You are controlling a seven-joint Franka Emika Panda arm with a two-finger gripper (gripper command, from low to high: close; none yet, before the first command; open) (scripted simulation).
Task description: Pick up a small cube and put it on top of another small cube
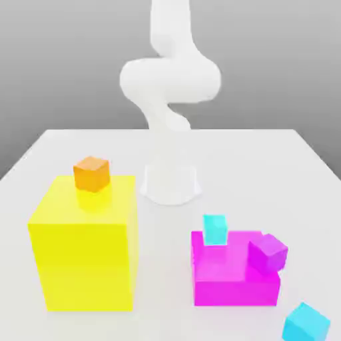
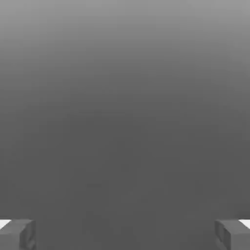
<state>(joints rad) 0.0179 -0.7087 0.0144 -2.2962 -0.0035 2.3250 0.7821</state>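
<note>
One small cyan cube (image 1: pixel 214 229) stands at the back left corner of the magenta block (image 1: pixel 230 280), seemingly on its top. A second small cyan cube (image 1: pixel 306 324) lies on the white table near the front edge, at the exterior view's right. My white arm (image 1: pixel 170 76) rises from its base and leaves the exterior view at the top, well above all the cubes. In the hand view my gripper (image 2: pixel 125 234) is open, with its grey fingertips (image 2: pixel 17 234) far apart and nothing between them, facing plain grey background.
A tall yellow block (image 1: pixel 85 250) stands at the exterior view's left with a small orange cube (image 1: pixel 91 173) on top. A small purple cube (image 1: pixel 268 252) rests on the magenta block's right side. The arm's base (image 1: pixel 170 183) sits mid-table behind the blocks.
</note>
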